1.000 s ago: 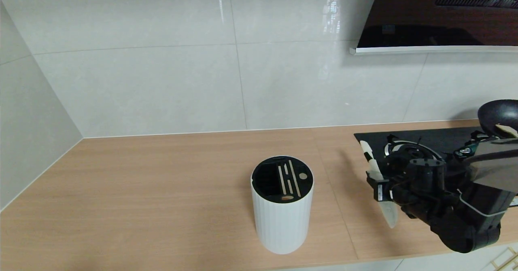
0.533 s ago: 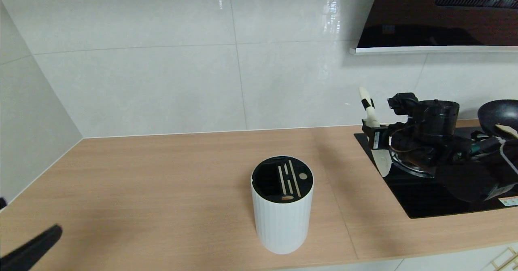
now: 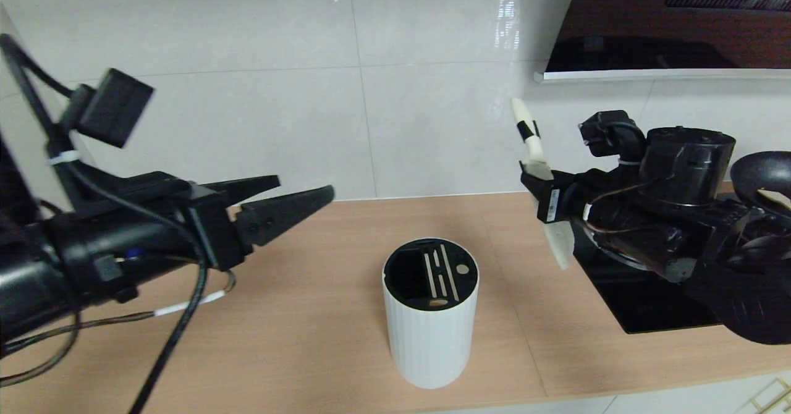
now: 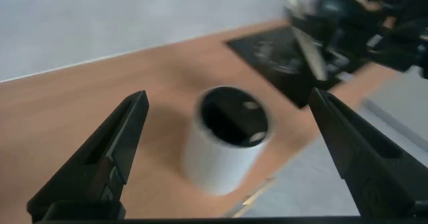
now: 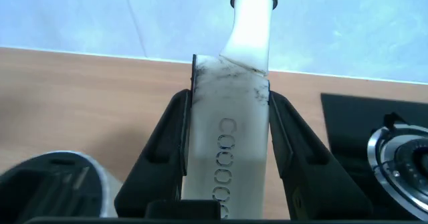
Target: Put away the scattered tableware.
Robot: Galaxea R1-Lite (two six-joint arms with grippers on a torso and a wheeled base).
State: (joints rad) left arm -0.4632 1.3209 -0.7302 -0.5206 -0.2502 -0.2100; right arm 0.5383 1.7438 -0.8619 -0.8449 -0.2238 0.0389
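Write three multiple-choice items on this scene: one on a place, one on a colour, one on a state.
1. Where does the holder stand?
A. on the stove
B. on the counter
C. in a sink

2. What colour is the knife?
A. red
B. black
C. white

3. How is the left gripper?
A. open, holding nothing
B. shut on the knife
C. shut on the holder

Answers:
1. B, its base rests on bare wood.
2. C, blade and handle are white, with one black band.
3. A, its fingers are spread in the air; the right gripper holds the knife.
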